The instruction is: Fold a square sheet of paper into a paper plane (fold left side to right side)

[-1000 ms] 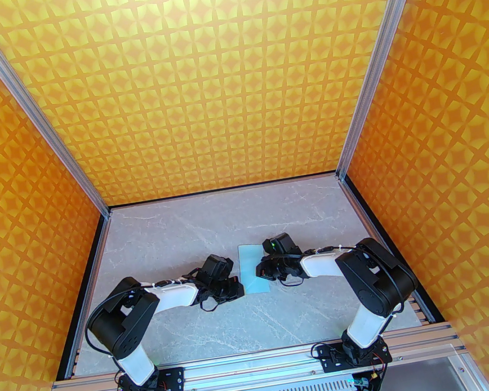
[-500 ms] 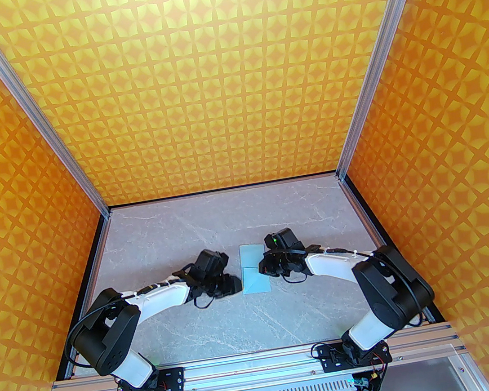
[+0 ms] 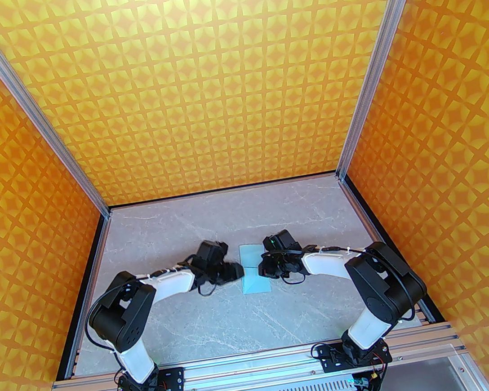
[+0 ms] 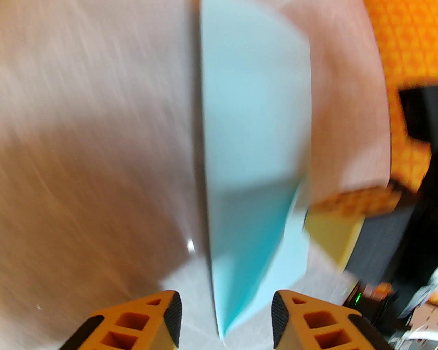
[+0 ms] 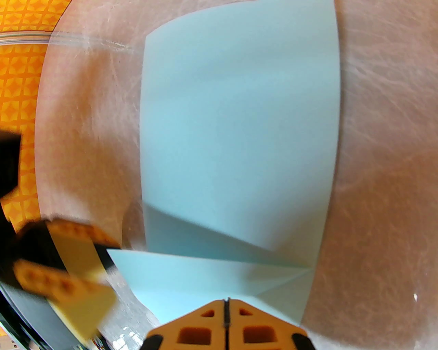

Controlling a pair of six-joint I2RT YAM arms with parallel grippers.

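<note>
Square sheet of paper [image 3: 253,270], part-folded, lies flat mid-tabletop [image 3: 226,320] between arms. We see left jaws parted at its left edge; right jaws closed, empty, tips over sheet. Risk we judge: shallow left pinch drags sheet, skewing fold.

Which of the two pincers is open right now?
The left pincer: its fingers stand apart, a corner of the paper between them. The right pincer is shut, fingers touching.
</note>
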